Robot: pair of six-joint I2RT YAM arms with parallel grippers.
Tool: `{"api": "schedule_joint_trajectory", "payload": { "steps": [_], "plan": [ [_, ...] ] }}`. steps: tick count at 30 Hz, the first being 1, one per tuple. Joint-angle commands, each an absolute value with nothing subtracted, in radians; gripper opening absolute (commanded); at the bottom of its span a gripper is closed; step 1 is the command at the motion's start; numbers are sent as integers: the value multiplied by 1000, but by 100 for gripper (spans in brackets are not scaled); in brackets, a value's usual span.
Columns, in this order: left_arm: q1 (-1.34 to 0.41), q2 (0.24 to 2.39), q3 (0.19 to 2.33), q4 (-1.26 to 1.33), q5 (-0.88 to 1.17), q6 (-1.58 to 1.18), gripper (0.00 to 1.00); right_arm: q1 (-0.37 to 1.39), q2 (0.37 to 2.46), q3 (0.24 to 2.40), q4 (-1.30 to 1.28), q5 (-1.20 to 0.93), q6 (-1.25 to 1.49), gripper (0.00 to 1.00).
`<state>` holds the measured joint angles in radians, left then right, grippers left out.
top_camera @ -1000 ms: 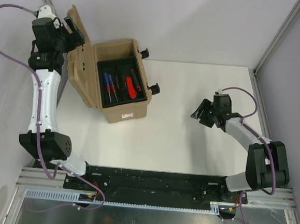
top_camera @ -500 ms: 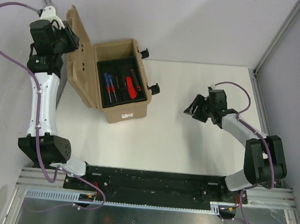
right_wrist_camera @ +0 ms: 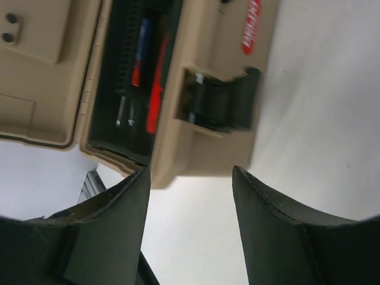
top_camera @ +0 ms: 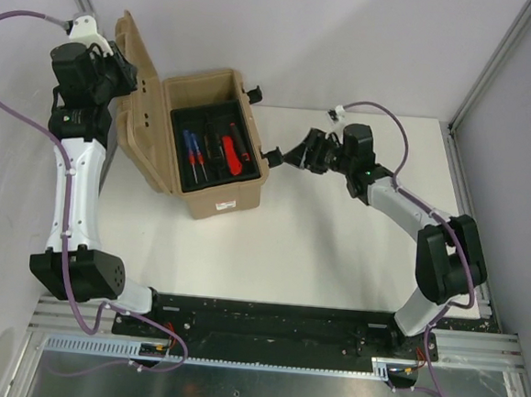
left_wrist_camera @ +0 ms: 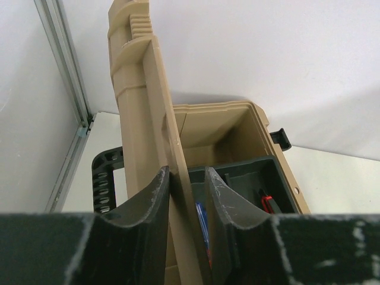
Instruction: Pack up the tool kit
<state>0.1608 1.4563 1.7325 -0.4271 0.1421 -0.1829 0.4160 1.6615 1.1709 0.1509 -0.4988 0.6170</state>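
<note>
The tan toolbox [top_camera: 218, 193] stands open at the table's back left, its lid [top_camera: 135, 105] raised upright on the left side. Red-handled and blue-red hand tools [top_camera: 212, 150] lie in the black inner tray [left_wrist_camera: 249, 175]. My left gripper [left_wrist_camera: 187, 178] is shut on the lid's edge [left_wrist_camera: 139, 119], one finger on each face. My right gripper [top_camera: 296, 157] hangs open just right of the box. It faces the black latch [right_wrist_camera: 219, 107], which lies beyond its fingertips, with nothing between them. The right wrist view also shows the red tool [right_wrist_camera: 155, 101] in the tray.
A second black latch [top_camera: 254, 93] sticks out at the box's far corner. The lid's black handle [left_wrist_camera: 105, 178] shows behind the lid. Metal frame posts [top_camera: 482, 78] rise at the table's back corners, and white walls close in on left and right.
My left gripper has closed onto the lid's edge. The right arm has swung left across the table, from mid-right to just beside the box's near latch.
</note>
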Motion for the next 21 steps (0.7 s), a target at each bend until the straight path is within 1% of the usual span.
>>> {"api": "schedule_joint_trajectory", "payload": {
  "steps": [1,7,12,16,21],
  "plan": [
    [147,1412,1687,-640,315,-170,23,478,1713,1300,247,-547,582,60],
    [146,1407,1680,-640,331,-187,26,582,1801,1468,63,-433,448,58],
    [147,1408,1671,-641,329,-188,29,638,1910,1634,-126,-231,368,55],
    [146,1409,1666,-640,330,-188,31,651,1946,1680,-172,-109,334,55],
    [146,1413,1664,-641,325,-187,34,659,1958,1691,-187,-63,307,55]
  ]
}}
